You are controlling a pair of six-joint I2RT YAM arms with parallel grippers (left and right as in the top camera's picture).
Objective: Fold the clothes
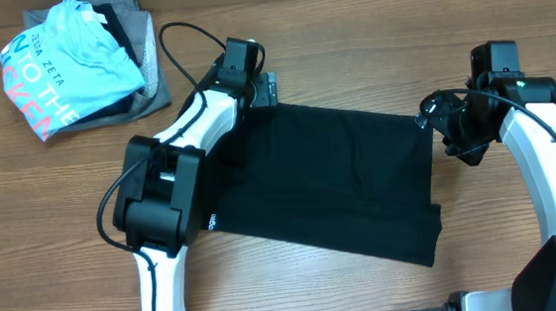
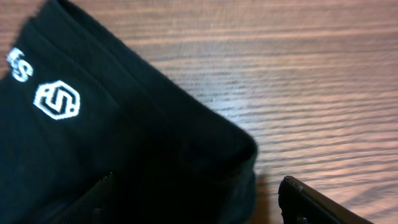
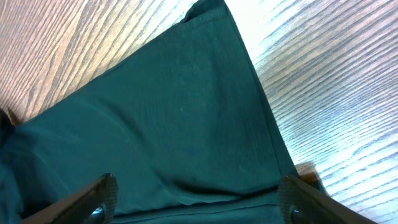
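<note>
Black cotton, the shirt [image 1: 330,181] lies flat in the middle of the wooden surface [image 1: 46,243] as a rough rectangle. Its long axis runs left to right and dips a little toward the near right corner. A small white logo [image 2: 57,101] shows near the left end.

The left claw [image 1: 263,89] sits over the far left corner. Its fingers are spread, with the corner of the cloth lying between them. The wrist view does not show whether a pad touches the fabric.

The right claw [image 1: 435,123] hovers at the right short edge, close to the far corner. It is also spread wide, with the edge of the cloth below it and nothing pinched.

Each arm is therefore nearer its own end of the long axis, and both are on the far side. A fold would likely start by closing both claws on the far corners and carrying that edge toward the near one.

The pile of a blue tee [image 1: 62,63] on grey garments [image 1: 147,71] lies well apart at the far left.
</note>
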